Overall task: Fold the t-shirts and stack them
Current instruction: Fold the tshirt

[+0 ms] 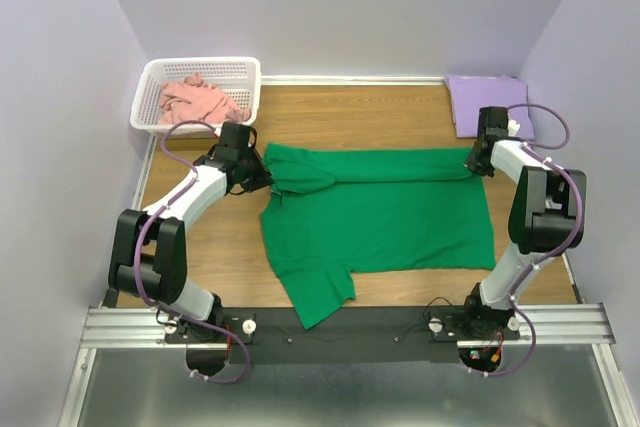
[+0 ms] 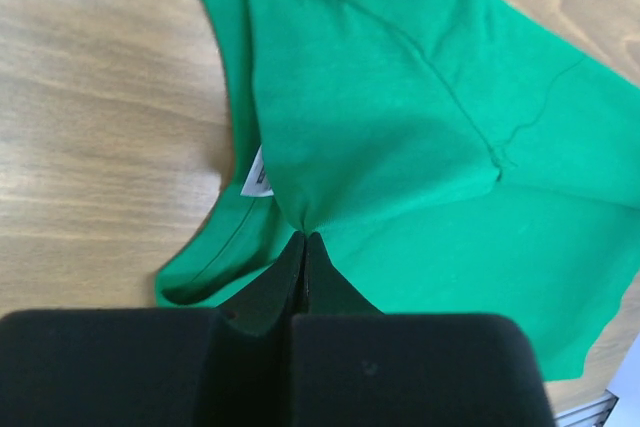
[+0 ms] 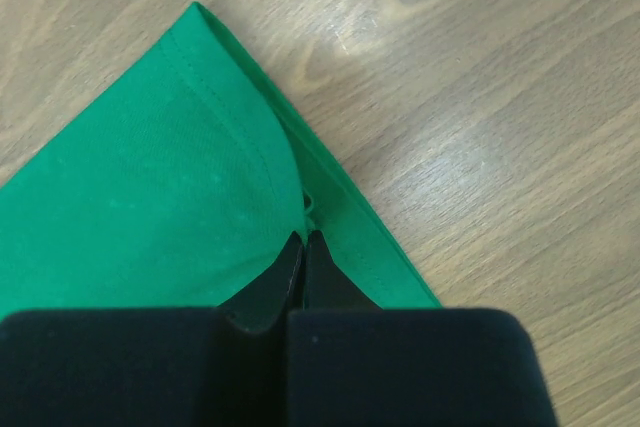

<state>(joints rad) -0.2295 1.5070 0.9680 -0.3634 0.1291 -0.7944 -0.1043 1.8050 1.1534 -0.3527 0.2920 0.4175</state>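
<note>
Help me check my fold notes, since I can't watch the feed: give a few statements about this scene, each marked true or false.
1. The left gripper and right gripper are both shut on the green shirt. True.
2. The pink shirt lies on the table beside the basket. False: it lies in the basket.
3. The purple shirt lies folded at the far right corner. True.
4. The green shirt is stacked on the purple shirt. False: they lie apart, and the green shirt is spread on the table.
</note>
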